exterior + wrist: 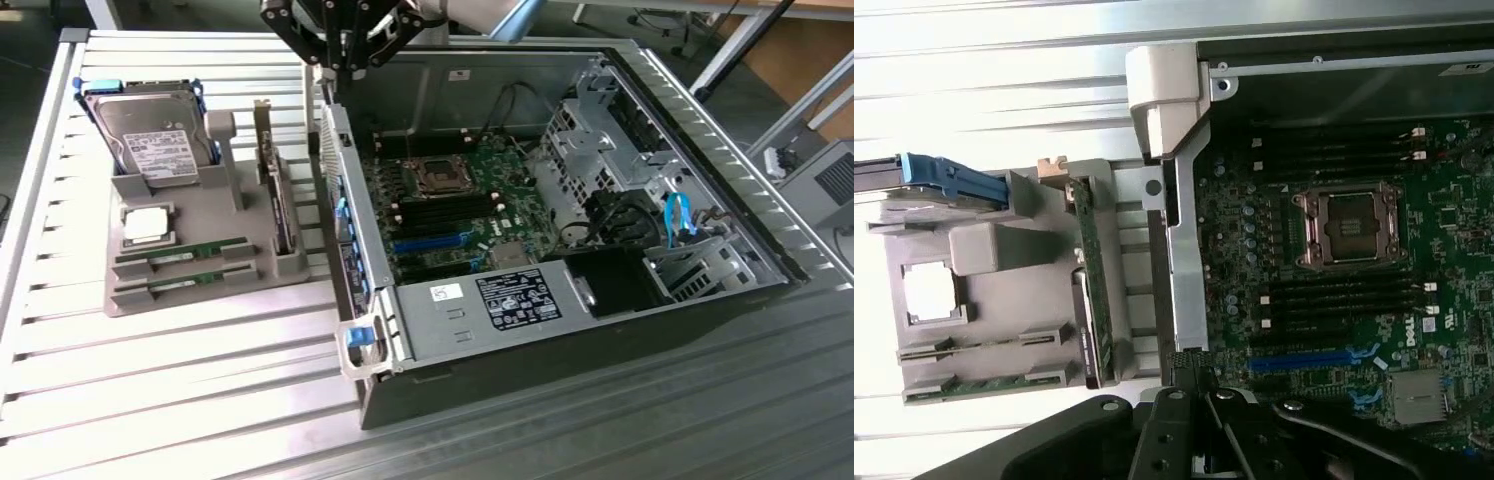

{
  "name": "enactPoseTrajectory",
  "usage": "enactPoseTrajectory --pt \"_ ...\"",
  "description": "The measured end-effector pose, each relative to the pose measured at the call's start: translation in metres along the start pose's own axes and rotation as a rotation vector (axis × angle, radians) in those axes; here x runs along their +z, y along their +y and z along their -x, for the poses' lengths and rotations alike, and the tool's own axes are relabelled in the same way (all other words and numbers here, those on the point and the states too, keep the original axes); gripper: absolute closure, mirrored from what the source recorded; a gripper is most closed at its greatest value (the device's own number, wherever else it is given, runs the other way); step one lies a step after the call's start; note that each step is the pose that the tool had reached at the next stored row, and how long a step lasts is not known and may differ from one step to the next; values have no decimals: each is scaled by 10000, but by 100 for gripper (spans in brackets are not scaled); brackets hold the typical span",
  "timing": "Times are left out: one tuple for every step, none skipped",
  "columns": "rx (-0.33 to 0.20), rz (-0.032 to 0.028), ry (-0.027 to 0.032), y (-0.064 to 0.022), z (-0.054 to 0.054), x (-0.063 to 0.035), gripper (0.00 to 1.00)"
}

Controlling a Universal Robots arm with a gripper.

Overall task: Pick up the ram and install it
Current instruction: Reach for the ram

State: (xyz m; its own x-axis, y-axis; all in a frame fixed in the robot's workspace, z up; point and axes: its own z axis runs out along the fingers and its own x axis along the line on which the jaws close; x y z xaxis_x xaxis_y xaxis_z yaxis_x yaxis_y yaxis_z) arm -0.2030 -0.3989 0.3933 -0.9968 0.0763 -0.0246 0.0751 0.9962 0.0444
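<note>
Gripper [350,68] with jaws closed on nothing, above the side wall of the computer case [561,365]. The ram [183,251], two green sticks, lies in the grey holder [200,205] beside the case.

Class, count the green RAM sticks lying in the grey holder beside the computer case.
2: one RAM stick in the slot beside the silver CPU chip, the other in the outermost slot. None seems hidden.

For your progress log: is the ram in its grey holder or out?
In: both ram sticks lie in the grey holder's slots.
</note>
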Motion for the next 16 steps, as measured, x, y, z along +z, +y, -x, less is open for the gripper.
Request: enactPoseTrajectory --pt "0 -1 0 -1 -19 -1 91" --pt "0 0 0 -3 -40 -1 91" --pt "0 0 0 -5 -65 -2 91" --pt "0 0 -1 -7 -85 -2 91" --pt "-1 0 0 -8 -104 -3 91" --pt "-1 0 -1 -11 -141 -4 91" --pt "0 1 -2 -13 -178 -5 91" --pt "0 0 -1 -15 -202 -6 91" --pt "0 1 -2 -17 -231 -6 91" --pt "0 0 -2 -19 -257 -7 91" --pt "-1 0 -2 -21 -273 -8 91" --pt "-1 0 -4 -22 -289 -8 91" --pt "-1 0 -5 -24 -317 -9 91" --pt "-1 1 -5 -26 -345 -9 91" --pt "-1 1 -6 -28 -370 -10 91" --pt "0 0 -7 -31 -412 -12 91"
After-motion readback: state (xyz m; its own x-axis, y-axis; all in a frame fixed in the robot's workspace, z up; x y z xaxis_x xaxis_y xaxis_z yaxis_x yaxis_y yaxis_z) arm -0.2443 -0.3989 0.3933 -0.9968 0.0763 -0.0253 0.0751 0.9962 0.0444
